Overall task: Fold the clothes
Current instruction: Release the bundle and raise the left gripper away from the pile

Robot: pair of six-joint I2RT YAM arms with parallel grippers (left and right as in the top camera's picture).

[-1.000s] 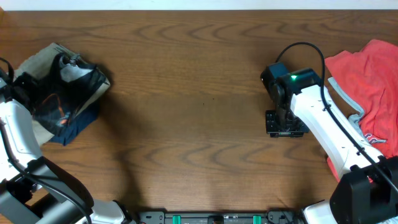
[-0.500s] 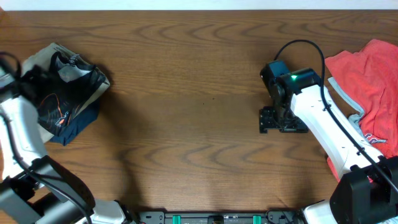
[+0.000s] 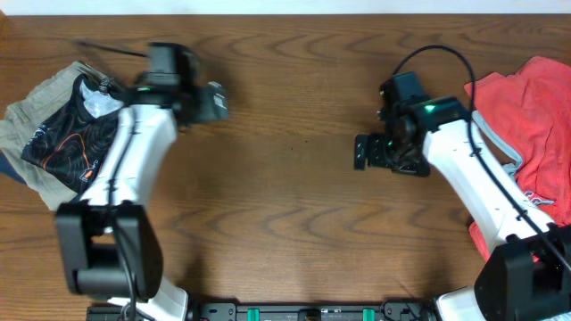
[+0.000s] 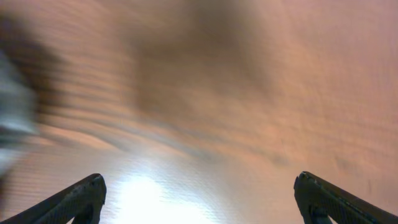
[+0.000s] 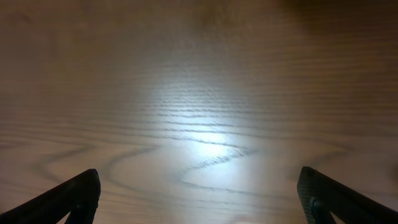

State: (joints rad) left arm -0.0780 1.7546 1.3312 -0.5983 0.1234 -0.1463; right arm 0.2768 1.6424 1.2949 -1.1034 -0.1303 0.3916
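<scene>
On the wooden table (image 3: 294,205) lie two heaps of clothes, one at each side edge. The left heap holds the black jersey (image 3: 67,147) with its orange contour lines, spread flat on top of a beige garment (image 3: 45,89). The right heap holds a crumpled red shirt (image 3: 535,116) with a strip of a light-blue shirt (image 3: 510,163) showing along its inner edge.

Two grippers are in view. The left gripper (image 3: 217,101) is blurred, just right of the jersey and not touching it. The right gripper (image 3: 361,152) hangs over bare wood, left of the red shirt. In both wrist views the fingertips (image 4: 84,194) (image 5: 81,190) are spread wide with only table between them. The right arm (image 3: 473,187) crosses in front of the red heap.
</scene>
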